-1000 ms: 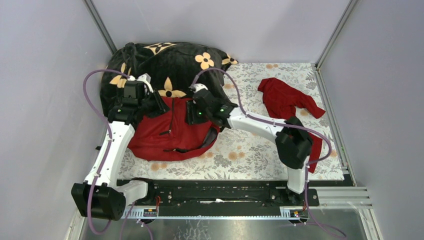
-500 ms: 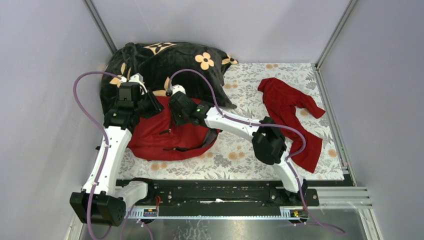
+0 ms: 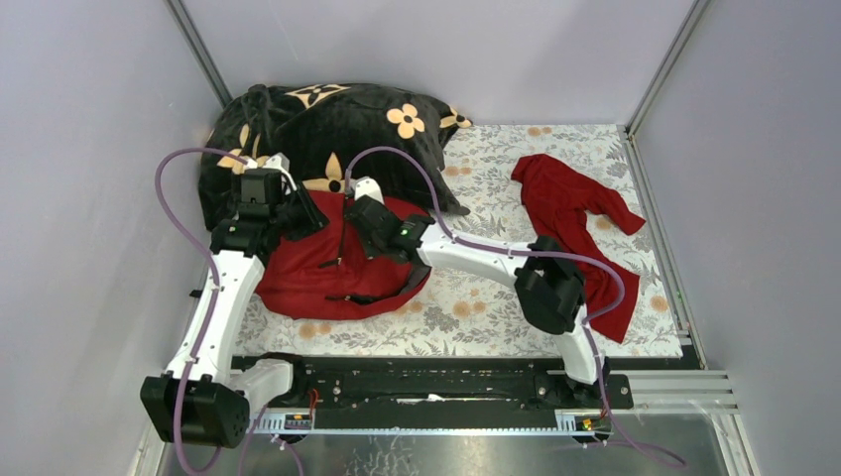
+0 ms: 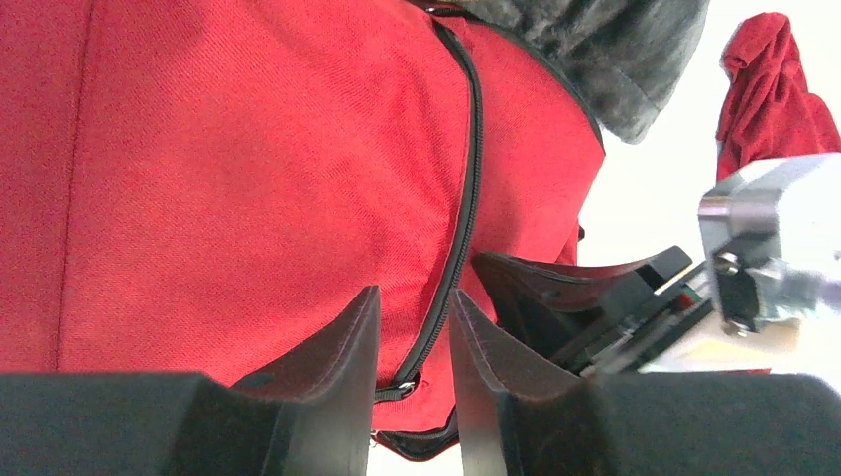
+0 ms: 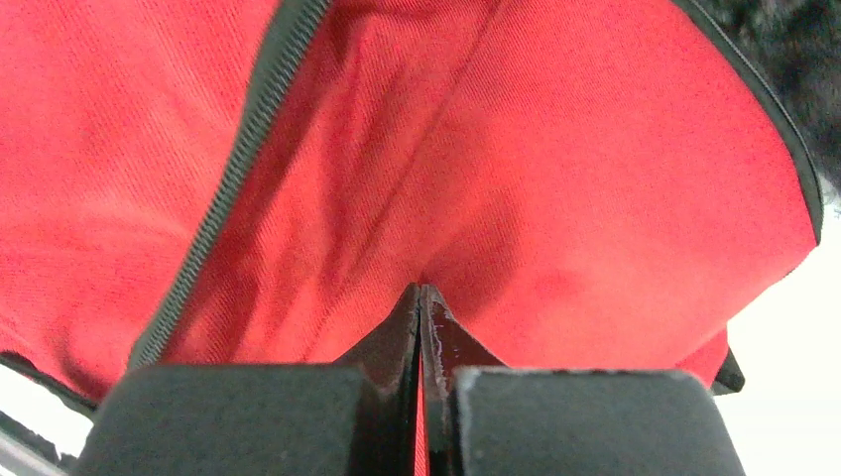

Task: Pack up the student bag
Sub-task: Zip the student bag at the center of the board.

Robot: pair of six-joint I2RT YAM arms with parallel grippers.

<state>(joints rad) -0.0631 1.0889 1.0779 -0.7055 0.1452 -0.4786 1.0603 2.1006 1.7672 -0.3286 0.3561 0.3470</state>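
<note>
The student bag (image 3: 317, 283), dark red with black zipper lines, lies left of centre on the floral cloth. My left gripper (image 3: 313, 212) hovers open over its upper left part. In the left wrist view its fingers (image 4: 415, 297) straddle the black zipper (image 4: 466, 188) and the zipper pull (image 4: 405, 387) without touching them. My right gripper (image 3: 361, 216) sits just to the right, on the bag's top. In the right wrist view it (image 5: 420, 290) is shut, pinching a puckered fold of the red bag fabric (image 5: 595, 198) beside a zipper line (image 5: 238, 169).
A black plush blanket with orange flowers (image 3: 337, 124) is heaped behind the bag, touching its top edge. A limp red garment (image 3: 575, 208) lies at the right on the floral cloth (image 3: 496, 297). Grey walls close in left, back and right.
My right gripper closed on the bag's fabric after sliding left across the bag's top, then settling slightly right. The left gripper stayed almost in place, still open.
</note>
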